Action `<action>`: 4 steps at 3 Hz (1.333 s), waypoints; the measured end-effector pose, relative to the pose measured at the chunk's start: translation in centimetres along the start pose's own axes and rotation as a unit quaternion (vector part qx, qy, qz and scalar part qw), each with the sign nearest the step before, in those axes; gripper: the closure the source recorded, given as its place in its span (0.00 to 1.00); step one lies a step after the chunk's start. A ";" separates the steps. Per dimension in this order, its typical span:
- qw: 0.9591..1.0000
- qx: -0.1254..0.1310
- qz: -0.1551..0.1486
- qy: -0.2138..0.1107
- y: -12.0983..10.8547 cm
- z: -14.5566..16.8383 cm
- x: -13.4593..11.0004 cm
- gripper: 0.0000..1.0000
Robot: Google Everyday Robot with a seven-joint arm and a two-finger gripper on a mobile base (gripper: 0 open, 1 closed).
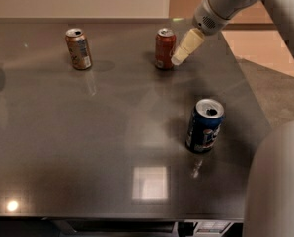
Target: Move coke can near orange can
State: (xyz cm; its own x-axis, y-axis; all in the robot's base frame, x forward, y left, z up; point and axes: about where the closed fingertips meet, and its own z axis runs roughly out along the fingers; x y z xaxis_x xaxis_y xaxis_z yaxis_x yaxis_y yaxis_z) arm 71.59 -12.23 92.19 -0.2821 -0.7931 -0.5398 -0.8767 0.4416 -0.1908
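gripper [179,58] beside coke can [164,49], orange can [78,49] left

Coke can [165,48] (gripper [177,59] beside), orange can [78,48]
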 end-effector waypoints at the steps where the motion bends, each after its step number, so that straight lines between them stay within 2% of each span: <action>1: 1.000 0.010 0.028 -0.007 -1.2 2.0 -1.2 0.00; 3: 0.997 0.020 0.076 -0.021 -2.4 4.2 -3.4 0.00; 4: 0.995 0.022 0.091 -0.024 -2.4 5.0 -3.9 0.18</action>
State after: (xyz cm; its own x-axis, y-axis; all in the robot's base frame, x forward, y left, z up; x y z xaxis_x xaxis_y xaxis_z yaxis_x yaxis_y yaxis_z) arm 76.77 -8.13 90.65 -0.4144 -0.6782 -0.6069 -0.7948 0.5946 -0.1218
